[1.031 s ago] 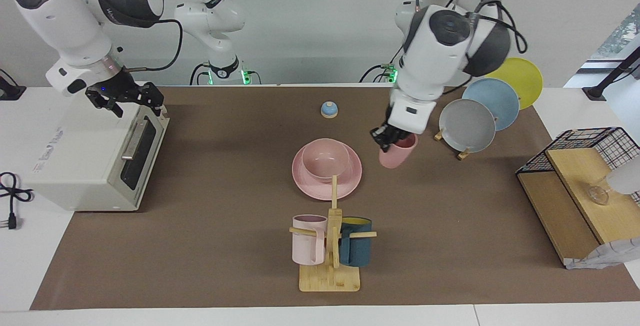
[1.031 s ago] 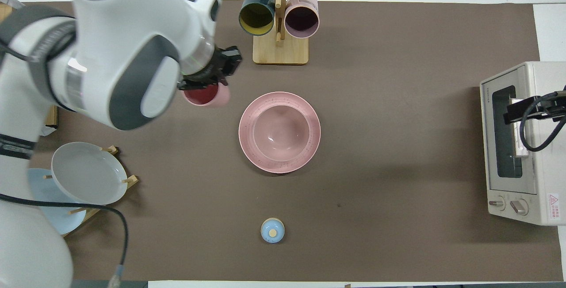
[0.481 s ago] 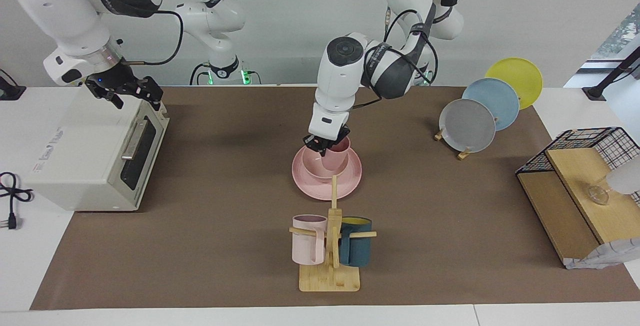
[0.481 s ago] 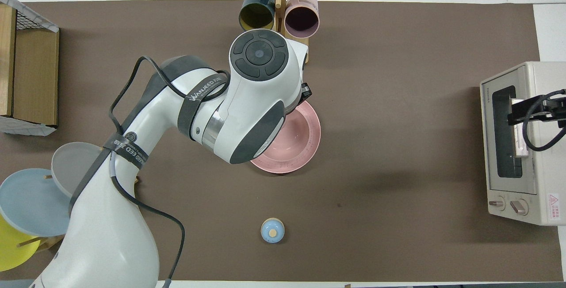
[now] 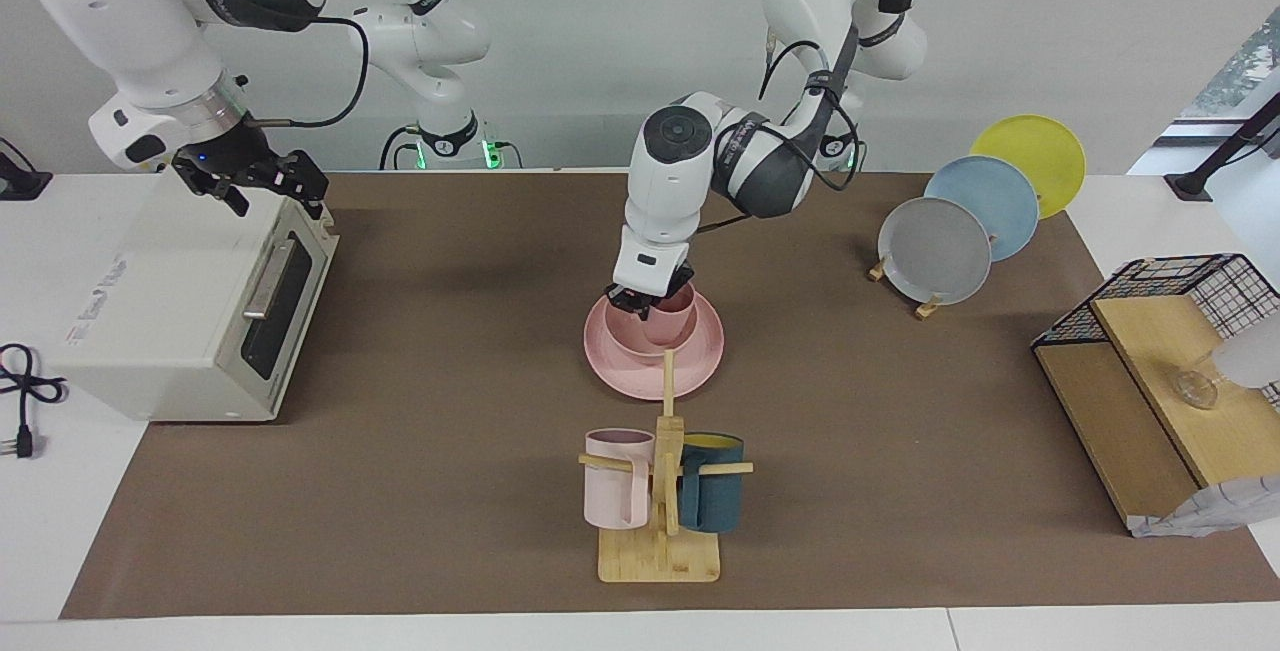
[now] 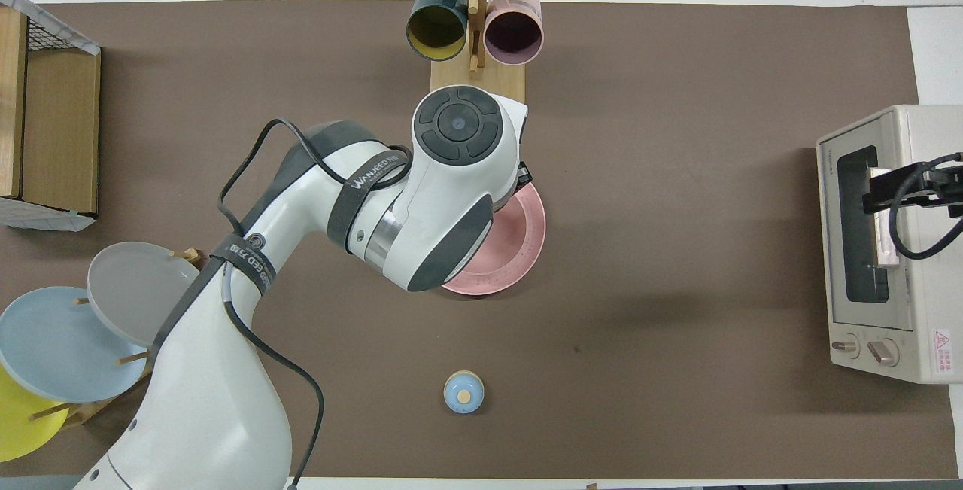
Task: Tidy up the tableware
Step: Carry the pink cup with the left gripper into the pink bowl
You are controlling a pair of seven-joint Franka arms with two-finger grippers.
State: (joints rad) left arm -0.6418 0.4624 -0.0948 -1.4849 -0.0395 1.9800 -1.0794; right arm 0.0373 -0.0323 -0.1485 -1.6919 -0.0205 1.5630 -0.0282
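The pink plate (image 5: 702,361) lies at the middle of the mat with the pink bowl (image 5: 622,339) on it. My left gripper (image 5: 648,301) is over the bowl, shut on the rim of the pink cup (image 5: 678,317). The cup stands upright, low inside the bowl. In the overhead view the left arm hides the cup and most of its own gripper; only part of the plate (image 6: 523,249) and part of the bowl show. My right gripper (image 5: 255,181) waits over the top of the toaster oven (image 5: 180,311) and also shows in the overhead view (image 6: 880,193).
A wooden mug tree (image 5: 665,531) with a pale pink mug (image 5: 617,481) and a teal mug (image 5: 712,498) stands farther from the robots than the plate. Grey (image 5: 933,251), blue and yellow plates stand in a rack. There is a small blue knob (image 5: 658,219) and a wire-and-wood shelf (image 5: 1150,381).
My left gripper carried the pink cup from beside the plate rack to over the bowl and lowered it into the bowl. The right arm barely moved.
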